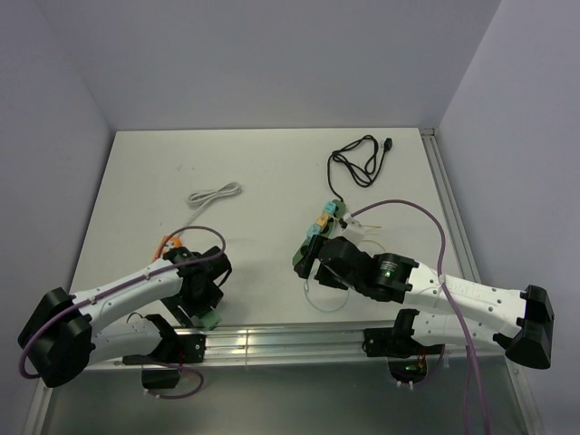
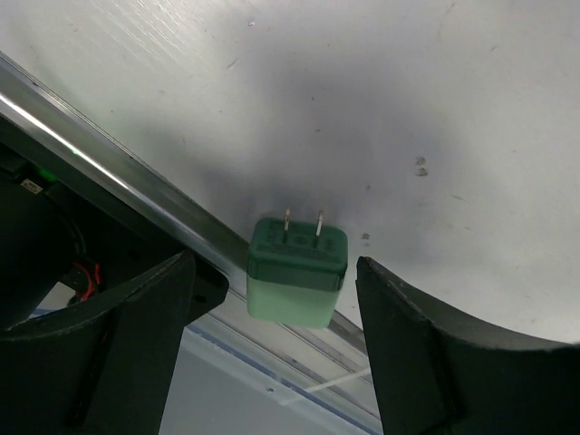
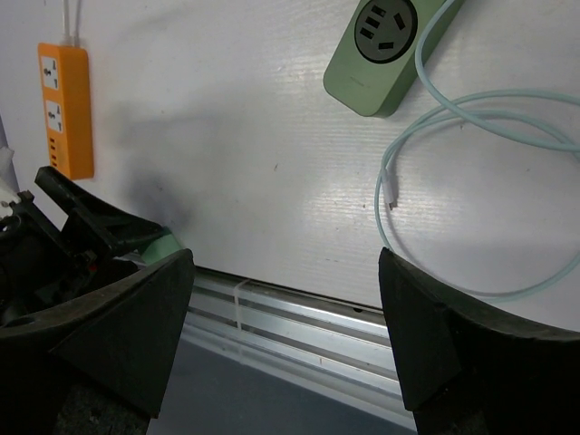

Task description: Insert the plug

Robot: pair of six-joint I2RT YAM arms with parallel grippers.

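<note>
A green plug adapter (image 2: 297,272) with two metal prongs lies on the white table beside the aluminium rail; it also shows in the top view (image 1: 211,319). My left gripper (image 2: 275,265) is open, with a finger on each side of the plug and a gap on both sides. In the top view the left gripper (image 1: 205,304) is at the near edge. A green power strip (image 3: 381,50) with a pale teal cable lies ahead of my right gripper (image 3: 285,263), which is open and empty. In the top view the right gripper (image 1: 306,257) is over the strip's end.
An orange power strip (image 3: 65,109) lies left of the green one, near the left arm (image 1: 169,243). A coiled black cable (image 1: 358,163) and a white cable (image 1: 215,193) lie farther back. The aluminium rail (image 1: 272,343) runs along the near edge. Small coloured parts (image 1: 323,217) sit beside the right gripper.
</note>
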